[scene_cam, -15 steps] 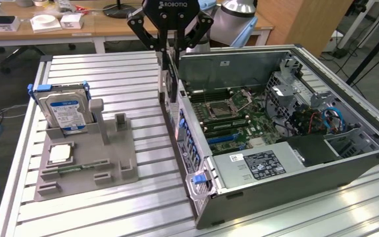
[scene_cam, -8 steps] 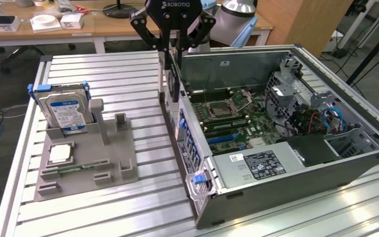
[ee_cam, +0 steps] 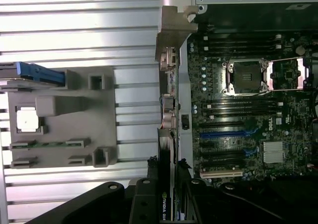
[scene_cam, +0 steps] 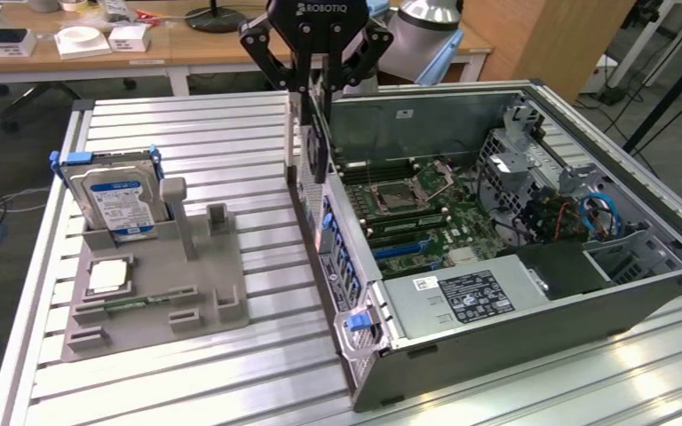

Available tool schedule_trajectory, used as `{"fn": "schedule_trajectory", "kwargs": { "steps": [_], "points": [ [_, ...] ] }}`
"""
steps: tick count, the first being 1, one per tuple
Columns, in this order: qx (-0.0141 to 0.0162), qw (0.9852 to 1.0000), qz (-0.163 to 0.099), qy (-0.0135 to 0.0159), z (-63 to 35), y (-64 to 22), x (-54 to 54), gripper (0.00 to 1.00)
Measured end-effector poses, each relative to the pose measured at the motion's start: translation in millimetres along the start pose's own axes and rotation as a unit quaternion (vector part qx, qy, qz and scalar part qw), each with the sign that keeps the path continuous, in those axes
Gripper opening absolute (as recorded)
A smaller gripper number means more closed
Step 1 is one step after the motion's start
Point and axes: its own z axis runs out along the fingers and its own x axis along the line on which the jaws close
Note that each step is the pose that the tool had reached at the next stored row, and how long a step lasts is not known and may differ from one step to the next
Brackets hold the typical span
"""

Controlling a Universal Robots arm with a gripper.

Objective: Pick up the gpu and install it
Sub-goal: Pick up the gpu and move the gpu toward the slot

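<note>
My gripper (scene_cam: pixel 316 82) is shut on the gpu (scene_cam: pixel 310 146), a slim dark card that hangs on edge below the fingers. The card sits above the left side wall of the open computer case (scene_cam: pixel 625 302), at the exterior view's middle. In the wrist view the gpu (ee_cam: pixel 168 114) shows edge-on with its silvery bracket (ee_cam: pixel 175 23) at the far end, between my gripper (ee_cam: pixel 168 186) fingers. It lies beside the motherboard (ee_cam: pixel 248 110), close to the blue expansion slots (ee_cam: pixel 226 133).
A grey parts holder (scene_cam: pixel 157 284) on the slatted metal table carries a hard drive with blue label (scene_cam: pixel 116 200), a processor chip (scene_cam: pixel 107 277) and a green memory strip (scene_cam: pixel 128 306). The power supply (scene_cam: pixel 465 293) and drive cage (scene_cam: pixel 519 155) fill the case's other parts.
</note>
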Motion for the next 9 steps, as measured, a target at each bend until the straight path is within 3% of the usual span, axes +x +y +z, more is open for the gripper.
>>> {"fn": "schedule_trajectory", "kwargs": {
  "steps": [9],
  "points": [
    [0.0,1.0,0.0,0.0,0.1,0.4,-5.2,0.26]
  ]
}}
